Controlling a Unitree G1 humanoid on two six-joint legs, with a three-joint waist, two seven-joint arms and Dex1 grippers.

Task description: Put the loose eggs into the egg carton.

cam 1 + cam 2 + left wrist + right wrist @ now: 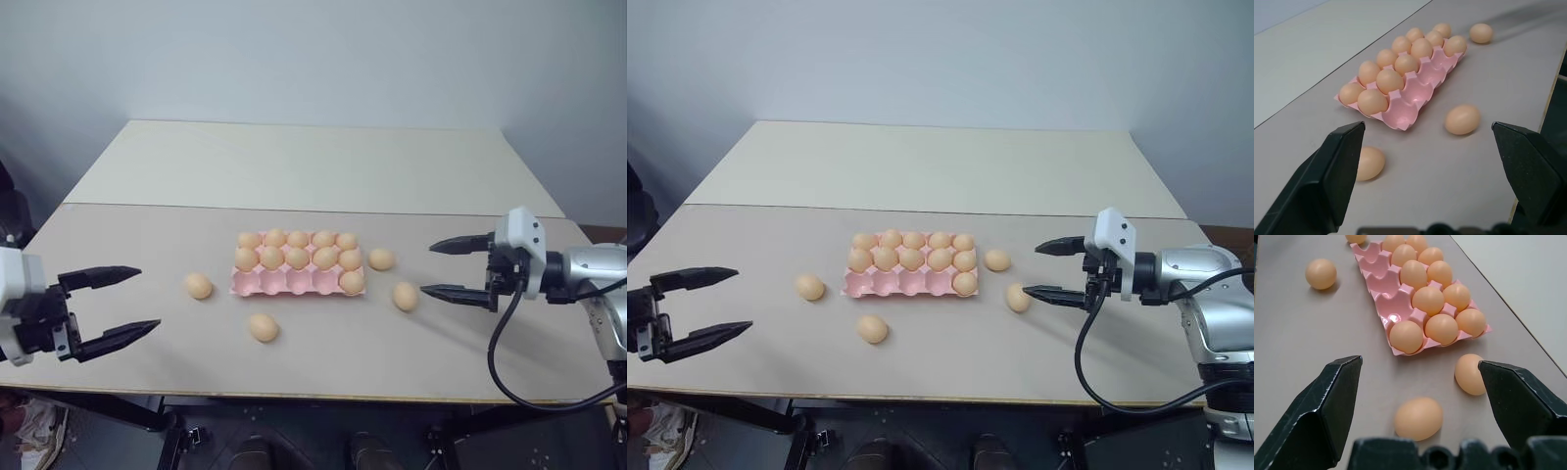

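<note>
Pink moulded plastic, the egg carton [298, 281] lies flat near the middle of the pale table [294, 166], its two far rows full of eggs and its near row holding one egg in the cup at the robot's right end, the other four cups bare. Four loose eggs [264, 327] lie on the tabletop around it: one off its left end [199, 286], one in front of it, one just beside its far right corner [381, 259], and one nearer the right gripper [405, 296]. The head views show both arms at once, the left gripper [125, 304] hovering well apart from the carton at the left, fingers spread wide and empty, and the right gripper [456, 268] likewise wide and empty, its lower finger close to the nearest egg. The right wrist view shows that egg [1419, 418] lying on the table between the open fingers [1327, 406], untouched. The left wrist view shows the bare pink cups from the other end.
</note>
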